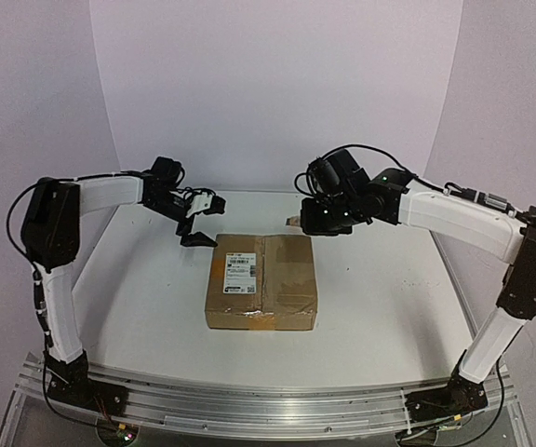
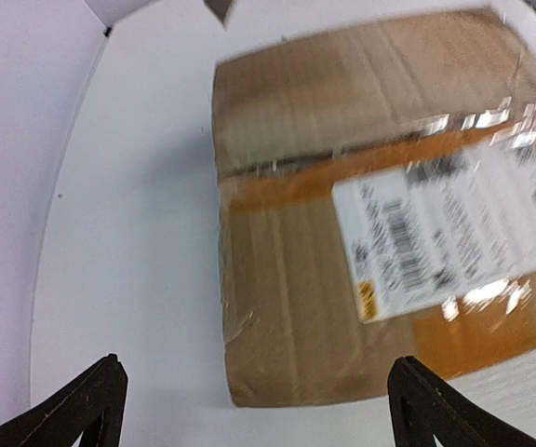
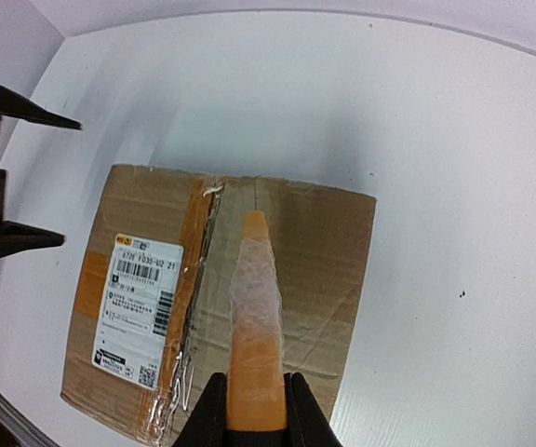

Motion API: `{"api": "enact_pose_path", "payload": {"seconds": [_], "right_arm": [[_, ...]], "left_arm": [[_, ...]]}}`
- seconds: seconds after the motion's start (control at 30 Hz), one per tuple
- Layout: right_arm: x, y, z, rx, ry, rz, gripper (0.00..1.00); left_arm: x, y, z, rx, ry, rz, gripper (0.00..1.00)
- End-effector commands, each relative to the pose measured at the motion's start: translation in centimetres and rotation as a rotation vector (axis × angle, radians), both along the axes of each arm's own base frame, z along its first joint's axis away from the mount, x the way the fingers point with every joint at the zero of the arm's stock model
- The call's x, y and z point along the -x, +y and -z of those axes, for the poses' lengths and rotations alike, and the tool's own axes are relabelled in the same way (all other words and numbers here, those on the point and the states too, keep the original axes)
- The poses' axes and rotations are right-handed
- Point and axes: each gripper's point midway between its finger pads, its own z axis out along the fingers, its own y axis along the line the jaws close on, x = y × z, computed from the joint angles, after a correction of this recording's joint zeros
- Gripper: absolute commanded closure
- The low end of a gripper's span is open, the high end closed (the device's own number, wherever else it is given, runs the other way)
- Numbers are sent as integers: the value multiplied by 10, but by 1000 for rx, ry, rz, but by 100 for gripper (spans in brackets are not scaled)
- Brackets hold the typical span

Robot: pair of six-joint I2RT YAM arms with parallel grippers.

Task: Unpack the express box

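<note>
My right claw (image 3: 254, 414) is nearly closed, pinching an orange tapered strip (image 3: 254, 307) that points out over the express box (image 3: 221, 298). My left claw (image 2: 256, 396) hangs wide open and empty, just off the box's far-left corner. The box lies flat mid-table (image 1: 147, 298), white label (image 3: 138, 307) facing up, with wrinkled clear tape (image 3: 194, 279) along the centre seam. A white backdrop (image 1: 268, 93) curves behind.

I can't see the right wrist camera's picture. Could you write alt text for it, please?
The right gripper is shut on an orange pointed tool, seen against the brown express box with its white label and taped seam. The box lies on a white table; the open left gripper shows at the left edge.
</note>
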Motion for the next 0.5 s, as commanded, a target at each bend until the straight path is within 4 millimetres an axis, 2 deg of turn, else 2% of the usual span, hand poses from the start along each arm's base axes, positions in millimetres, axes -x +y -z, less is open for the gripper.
{"api": "enact_pose_path", "payload": {"seconds": [0.0,0.07,0.2,0.27,0.33,0.47], "right_arm": [[-17,5,-34,-103,-109,71,100],[-19,7,-27,-84,-103,54,100],[-23,3,-11,-68,-74,69,100],[-23,3,-4,-66,-61,67,100],[-24,3,3,-60,-51,64,100],[-26,3,14,-51,-34,53,100]], "left_arm": [[-33,16,42,-204,-104,125,0],[-39,11,46,-207,-155,173,0],[-39,9,67,-261,-216,276,0],[-31,15,81,-306,-172,332,0],[-22,16,86,-321,-157,373,0],[-2,-2,83,-271,-175,361,1]]}}
